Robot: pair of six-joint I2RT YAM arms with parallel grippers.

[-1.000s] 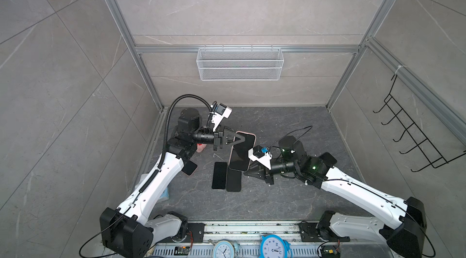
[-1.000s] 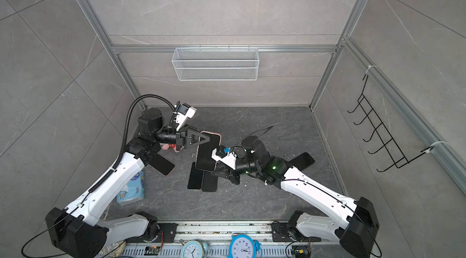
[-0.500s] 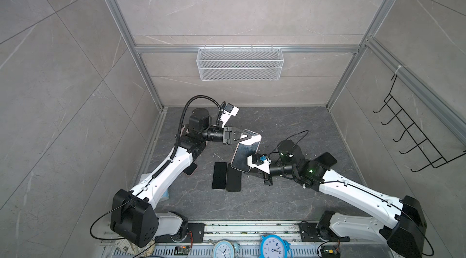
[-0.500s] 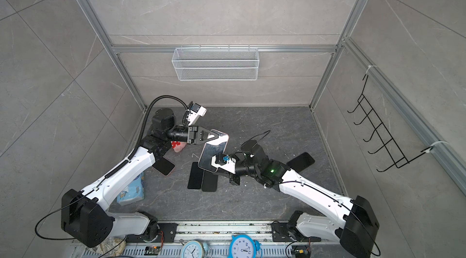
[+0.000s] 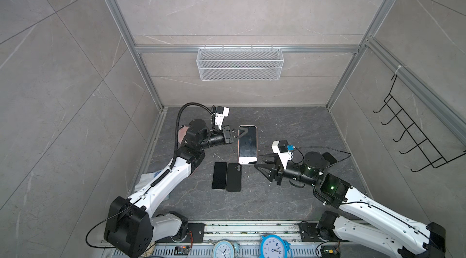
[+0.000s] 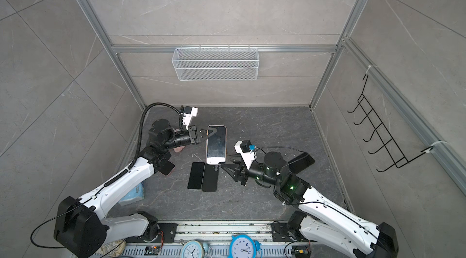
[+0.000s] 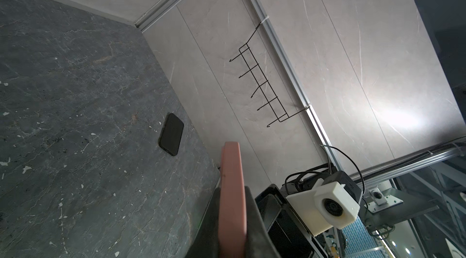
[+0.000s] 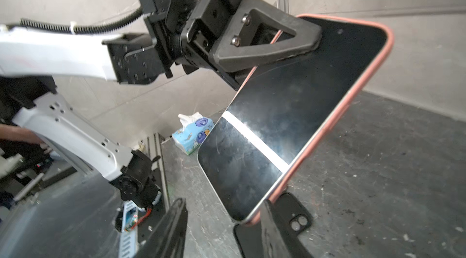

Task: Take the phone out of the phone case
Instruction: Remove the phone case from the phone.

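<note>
My left gripper (image 5: 241,134) clamps phone (image 5: 247,144) top | right gripper (image 5: 259,163) spread, empty | I'd hook case (image 7: 232,193) corner, peel gently.

Right gripper (image 5: 259,163): half a second back it was pinched on the lower corner of the phone (image 5: 248,147). Now its fingers (image 8: 166,229) stand apart and it has backed off toward its own side, tips just beside that corner.

Phone: was tilted askew, now hangs straight, long edge front to back.

Left gripper (image 5: 244,133): now the only hold on it.
</note>
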